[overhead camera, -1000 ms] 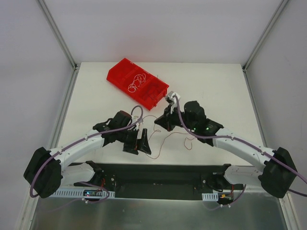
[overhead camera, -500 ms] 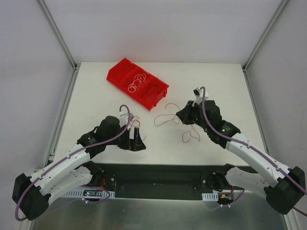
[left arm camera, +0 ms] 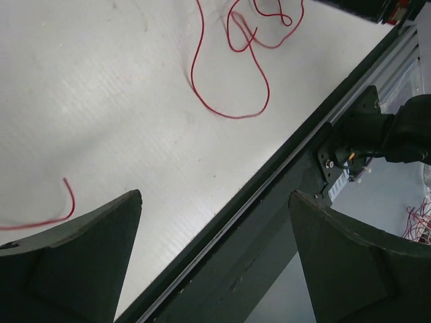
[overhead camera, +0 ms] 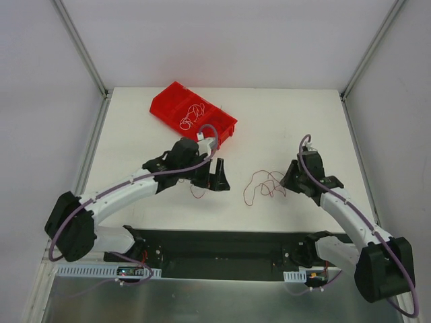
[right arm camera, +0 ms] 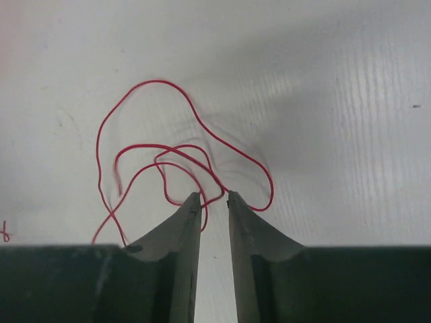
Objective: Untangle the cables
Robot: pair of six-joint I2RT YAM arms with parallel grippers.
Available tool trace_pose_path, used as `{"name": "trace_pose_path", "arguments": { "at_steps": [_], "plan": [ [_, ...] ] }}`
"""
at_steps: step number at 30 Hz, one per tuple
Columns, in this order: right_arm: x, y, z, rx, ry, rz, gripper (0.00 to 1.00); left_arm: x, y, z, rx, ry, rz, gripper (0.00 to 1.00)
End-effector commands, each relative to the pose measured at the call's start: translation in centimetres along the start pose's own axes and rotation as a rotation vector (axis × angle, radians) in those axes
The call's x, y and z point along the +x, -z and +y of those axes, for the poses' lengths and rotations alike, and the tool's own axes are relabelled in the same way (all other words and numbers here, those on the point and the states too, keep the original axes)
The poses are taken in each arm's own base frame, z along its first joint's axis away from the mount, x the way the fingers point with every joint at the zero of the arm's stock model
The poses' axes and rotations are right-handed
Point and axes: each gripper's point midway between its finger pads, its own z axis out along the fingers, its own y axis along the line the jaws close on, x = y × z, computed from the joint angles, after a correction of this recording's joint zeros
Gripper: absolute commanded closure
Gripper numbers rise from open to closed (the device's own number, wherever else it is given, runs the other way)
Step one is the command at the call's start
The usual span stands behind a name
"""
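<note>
While the right gripper (right arm camera: 214, 196) stands barely ajar, a looped red cable (right arm camera: 155, 81) lying slack at its tips, the left gripper (left arm camera: 215, 195) gapes wide and empty over the table (left arm camera: 101, 101) beside one separate red strand (left arm camera: 40, 222). Farther out, one red bin (overhead camera: 161, 104) holds a curly tangle (overhead camera: 192, 116), too fine to count. The job looks partly done: two pieces lie apart and one clump is left.
</note>
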Motion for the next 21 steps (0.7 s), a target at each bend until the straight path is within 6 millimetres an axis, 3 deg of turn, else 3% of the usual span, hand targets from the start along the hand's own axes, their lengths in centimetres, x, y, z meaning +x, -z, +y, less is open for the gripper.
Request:
{"name": "trace_pose_path", "arguments": {
  "at_steps": [1,7,8,15,19,21],
  "plan": [
    [0.0,0.5,-1.4,0.074,0.074,0.042,0.65,-1.7,-2.8,-3.0,0.071,-0.041,0.029,0.10],
    [0.5,-0.1,-2.5,0.104,0.050,0.087,0.29,-1.4,-6.3,-3.1,0.049,-0.016,0.100,0.10],
    [0.5,-0.2,-2.5,0.101,0.052,0.091,0.28,-1.3,-6.8,-3.1,0.045,-0.015,0.109,0.10],
    [1.1,-2.1,-1.3,0.030,0.086,0.148,0.27,-1.8,-8.5,-2.9,0.030,-0.012,0.112,0.12],
    [1.3,-3.3,-1.6,0.052,0.106,0.184,0.27,-1.8,-8.9,-2.8,0.030,0.004,0.118,0.17],
    [1.8,-3.9,-1.0,0.022,0.103,0.211,0.37,-1.6,-9.0,-2.7,0.036,0.011,0.117,0.20]
  ]
}}
